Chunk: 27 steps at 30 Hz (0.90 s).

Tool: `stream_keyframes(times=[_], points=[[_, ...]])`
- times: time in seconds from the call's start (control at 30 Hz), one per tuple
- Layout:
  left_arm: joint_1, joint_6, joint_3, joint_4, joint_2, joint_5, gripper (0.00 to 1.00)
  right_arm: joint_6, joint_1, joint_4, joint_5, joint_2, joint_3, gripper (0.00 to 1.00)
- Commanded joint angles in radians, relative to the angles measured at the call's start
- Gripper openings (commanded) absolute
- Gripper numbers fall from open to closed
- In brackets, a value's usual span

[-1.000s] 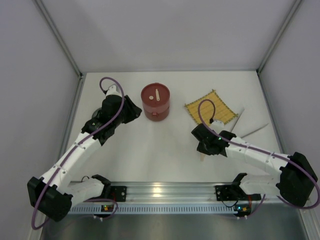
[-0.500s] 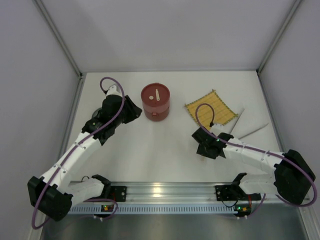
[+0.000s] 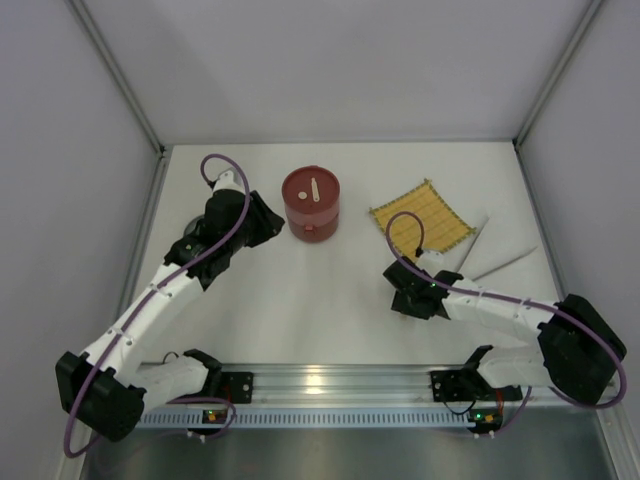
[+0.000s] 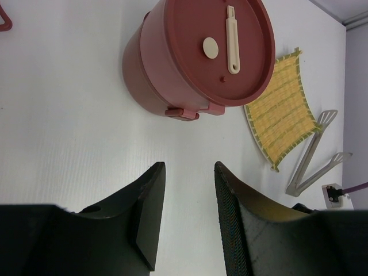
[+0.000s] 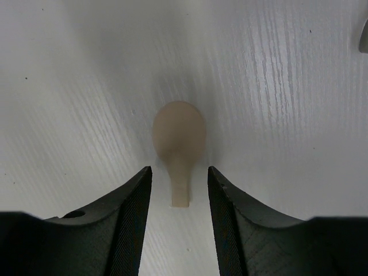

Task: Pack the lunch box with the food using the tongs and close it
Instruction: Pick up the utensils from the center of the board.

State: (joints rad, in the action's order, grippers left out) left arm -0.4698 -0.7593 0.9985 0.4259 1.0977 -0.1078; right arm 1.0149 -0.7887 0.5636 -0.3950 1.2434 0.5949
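The dark-red lunch box (image 3: 312,203) stands closed at the back of the table, with a beige stick (image 4: 232,40) and a beige disc (image 4: 210,47) on its lid (image 4: 190,34). My left gripper (image 3: 268,226) hovers just left of it, open and empty (image 4: 187,172). The silver tongs (image 3: 492,256) lie at the right, beside the yellow mat (image 3: 420,217). My right gripper (image 5: 179,172) is open low over the table. A small beige spoon-like stick (image 5: 179,138) lies loose on the table, its handle end between the fingers and touching neither. The food is out of view.
White side walls close in the table on the left, right and back. A small dark-red piece (image 4: 3,17) shows at the upper-left edge of the left wrist view. The right arm (image 3: 500,310) stretches across the front right.
My right gripper has opened and come down over the beige spoon-like stick, which already lay on the table. The right arm has shifted slightly. The left arm has not moved.
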Motion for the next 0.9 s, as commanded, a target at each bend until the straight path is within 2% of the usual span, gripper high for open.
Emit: stream_keyframes(times=[0.0, 0.17, 0.27, 0.3, 0.4, 0.7, 0.87], points=[[0.002, 0.005, 0.005, -0.035, -0.001, 0.007, 0.45, -0.021, 0.011, -0.076, -0.008, 0.022, -0.007, 0.43], [0.002, 0.005, 0.005, -0.038, 0.001, 0.008, 0.45, -0.018, 0.011, -0.091, 0.005, 0.073, -0.01, 0.42], [0.002, 0.006, 0.005, -0.038, 0.001, 0.008, 0.45, -0.018, 0.012, -0.114, 0.007, 0.08, -0.026, 0.37], [0.002, 0.006, 0.005, -0.038, 0.001, 0.007, 0.45, -0.019, 0.013, -0.12, 0.005, 0.082, -0.032, 0.31], [0.002, 0.006, 0.005, -0.036, 0.002, 0.008, 0.45, -0.027, 0.011, -0.137, 0.002, 0.091, -0.035, 0.22], [0.002, 0.009, 0.005, -0.038, 0.004, 0.007, 0.45, -0.038, 0.011, -0.159, -0.005, 0.065, -0.066, 0.08], [0.002, 0.008, 0.005, -0.039, 0.005, 0.007, 0.45, -0.039, 0.011, -0.14, -0.016, 0.033, -0.055, 0.05]])
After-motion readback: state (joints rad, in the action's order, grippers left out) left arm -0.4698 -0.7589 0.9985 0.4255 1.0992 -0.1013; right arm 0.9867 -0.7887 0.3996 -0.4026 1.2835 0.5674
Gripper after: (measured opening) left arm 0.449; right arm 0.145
